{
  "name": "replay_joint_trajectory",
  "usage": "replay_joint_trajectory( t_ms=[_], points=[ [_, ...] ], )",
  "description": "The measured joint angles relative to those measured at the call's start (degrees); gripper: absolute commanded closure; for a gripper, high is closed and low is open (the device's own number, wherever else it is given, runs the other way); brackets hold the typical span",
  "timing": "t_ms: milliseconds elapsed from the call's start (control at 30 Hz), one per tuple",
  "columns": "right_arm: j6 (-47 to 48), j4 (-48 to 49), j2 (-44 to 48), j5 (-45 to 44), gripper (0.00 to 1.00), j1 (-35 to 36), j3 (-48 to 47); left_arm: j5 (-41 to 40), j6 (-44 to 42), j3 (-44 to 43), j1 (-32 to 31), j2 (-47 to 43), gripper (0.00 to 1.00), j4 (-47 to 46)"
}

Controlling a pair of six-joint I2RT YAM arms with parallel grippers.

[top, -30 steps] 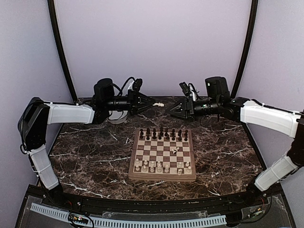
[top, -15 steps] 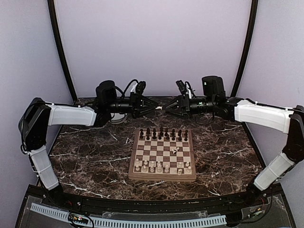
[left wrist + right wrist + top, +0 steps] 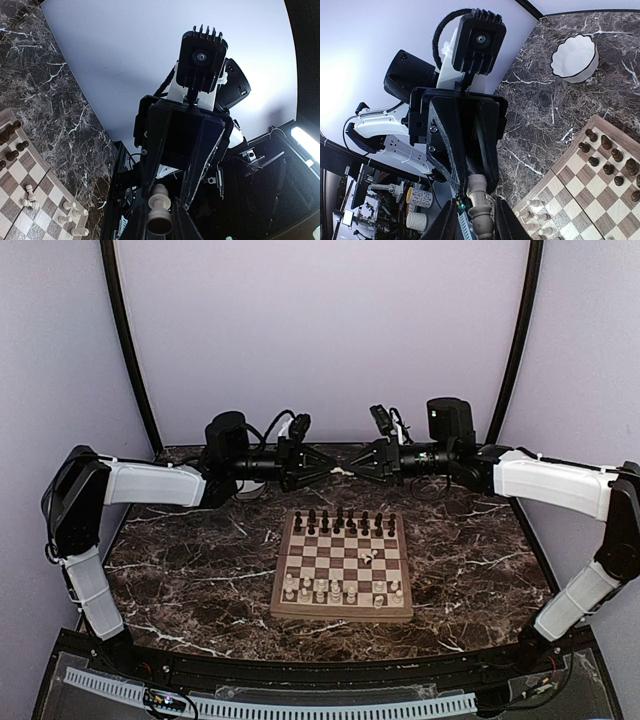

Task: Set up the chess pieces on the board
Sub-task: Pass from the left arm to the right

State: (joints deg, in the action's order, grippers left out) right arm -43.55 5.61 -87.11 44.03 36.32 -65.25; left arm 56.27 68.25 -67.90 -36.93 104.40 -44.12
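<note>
The dark marble table [image 3: 190, 550] lies well below both of your grippers, which hang in the air over its far side. The board [image 3: 343, 612] sits on the table, below the grippers and nearer the arm bases than they are.

Your left gripper [image 3: 328, 464] and right gripper [image 3: 356, 466] point straight at each other, tip to tip, level with one another. The white scalloped dish [image 3: 576, 57] stands on the table beneath the left gripper, off the board's far corner.

On the board, the dark pieces [image 3: 343, 521] line the edge closest under the grippers. The cream pieces [image 3: 343, 590] line the opposite edge, farthest from them. A small cluster [image 3: 370, 557] sits near the middle of the board, and at least one cream figure in it looks tipped over.

One cream piece [image 3: 159, 212] is off the board, up in the air between the two sets of fingertips. Your left gripper is clamped on it, its jaws nearly together. Your right gripper's fingers [image 3: 506, 220] flank the same piece on both sides. From the wrist views you cannot tell whether they press on it or stand just clear.
</note>
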Motion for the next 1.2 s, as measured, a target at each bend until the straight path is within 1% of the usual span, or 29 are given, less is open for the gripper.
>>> replay_joint_trajectory(
  t_ms=[233, 467, 533, 600, 633, 767, 900, 967, 1000, 1067, 1100, 1167, 1200],
  points=[
    [0.4, -0.2, 0.0, 0.1, 0.76, 0.0, 0.0, -0.2, 0.4, 0.0, 0.0, 0.3, 0.95, -0.6],
    [0.9, -1.3, 0.0, 0.1, 0.85, 0.0, 0.0, 0.0, 0.6, -0.4, 0.0, 0.8, 0.95, -1.1],
    [1.0, -1.4, 0.0, 0.1, 0.84, 0.0, 0.0, 0.2, 0.6, -0.5, 0.0, 0.9, 0.95, -1.1],
    [1.1, -1.4, 0.0, 0.1, 0.79, 0.0, -0.2, 0.2, 0.6, -0.6, 0.0, 1.0, 0.95, -1.1],
    [1.2, -1.5, 0.0, 0.1, 0.79, -0.1, -0.2, 0.2, 0.5, -0.7, 0.0, 1.0, 0.95, -1.1],
    [1.3, -2.0, -0.1, 0.1, 0.84, -0.1, -0.7, 0.3, 0.5, -1.7, 0.0, 1.6, 0.95, -1.1],
    [1.6, -2.4, -0.2, 0.1, 0.91, -0.3, -0.9, 0.5, 0.6, -2.3, 0.0, 2.2, 0.94, -1.1],
    [1.7, -2.8, -0.2, 0.1, 0.94, -0.3, -1.0, 0.7, 0.6, -2.4, 0.1, 2.5, 0.88, -1.1],
    [2.0, -3.1, -0.2, 0.0, 0.94, -0.4, -1.0, 0.7, 0.6, -2.5, 0.1, 2.6, 0.82, -1.1],
    [3.0, -4.7, -0.2, -0.2, 0.96, -0.4, -1.7, 0.7, 0.5, -2.5, 0.1, 2.7, 0.75, -1.0],
    [3.7, -5.7, -0.2, -0.4, 0.96, -0.4, -2.1, 0.7, 0.2, -2.6, 0.1, 2.7, 0.73, -0.7],
    [5.6, -8.9, -0.2, -1.3, 0.97, -0.3, -3.5, 0.3, -0.7, -3.2, 0.1, 2.7, 0.67, 1.2],
    [6.7, -10.7, -0.1, -1.9, 0.98, -0.3, -4.3, 0.0, -1.5, -3.3, 0.3, 2.7, 0.59, 2.3]
  ],
)
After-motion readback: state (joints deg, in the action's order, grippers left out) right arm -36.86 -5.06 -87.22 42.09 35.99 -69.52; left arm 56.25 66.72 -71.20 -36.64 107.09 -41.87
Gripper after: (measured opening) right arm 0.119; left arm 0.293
